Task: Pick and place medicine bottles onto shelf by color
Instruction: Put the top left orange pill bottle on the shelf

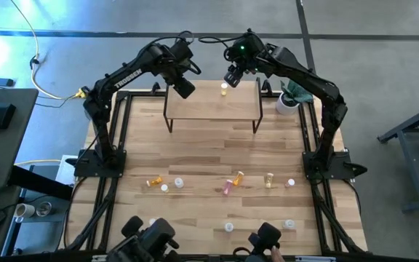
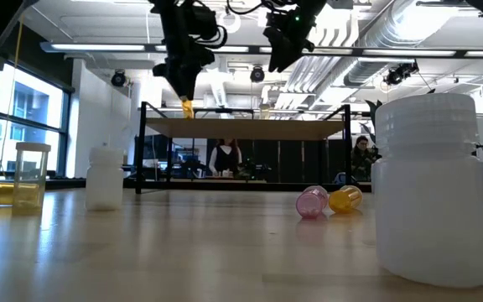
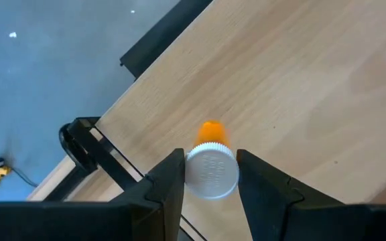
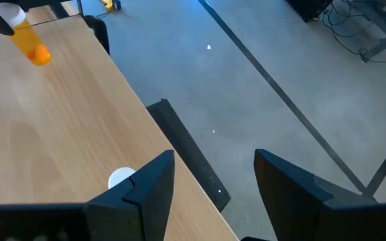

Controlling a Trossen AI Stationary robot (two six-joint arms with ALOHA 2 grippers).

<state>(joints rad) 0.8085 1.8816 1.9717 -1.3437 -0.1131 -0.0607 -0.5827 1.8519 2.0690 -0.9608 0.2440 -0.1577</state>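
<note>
The shelf (image 1: 213, 109) stands at the table's far middle. My left gripper (image 1: 182, 89) is over its left part, shut on an orange bottle (image 3: 211, 132) with a white cap. The bottle also shows in the low view (image 2: 187, 107) and in the right wrist view (image 4: 31, 41). My right gripper (image 1: 233, 77) is open and empty above the shelf's far right part. Just beside it a yellow bottle (image 1: 225, 89) stands upright on the board, and its white cap (image 4: 120, 177) shows near one finger. Several more bottles (image 1: 228, 187) lie or stand on the near half of the table. My left gripper pinches the orange bottle's white cap (image 3: 211, 175) between its two fingers, one on each side of the cap. The fingers come from above, pointing down. The bottle hangs upright below them with its orange bottom end at the shelf board; I cannot tell whether it touches.
A white plant pot (image 1: 288, 100) stands beyond the shelf's right end. In the low view a large white bottle (image 2: 433, 184) stands close to the camera, a pink bottle (image 2: 312, 202) and a yellow bottle (image 2: 345, 199) lie farther back, with a white bottle (image 2: 105, 178) at the left. People show in the room behind.
</note>
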